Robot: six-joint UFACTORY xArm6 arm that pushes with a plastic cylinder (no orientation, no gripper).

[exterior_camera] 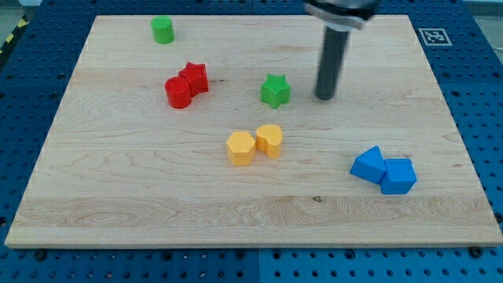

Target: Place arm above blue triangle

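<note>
The blue triangle [368,165] lies on the wooden board [118,189] at the view's lower right, touching a second blue block [398,176] on its right. My tip [324,97] rests on the board at the upper middle-right, well up and a little left of the blue triangle, with open wood between them. The green star [275,90] sits just left of my tip, apart from it.
A green cylinder [163,30] stands at the top left. A red star [194,77] touches a red block [178,92] at the left middle. Two yellow blocks [240,148] [269,140] sit side by side in the centre. A marker tag [434,36] lies past the board's top right corner.
</note>
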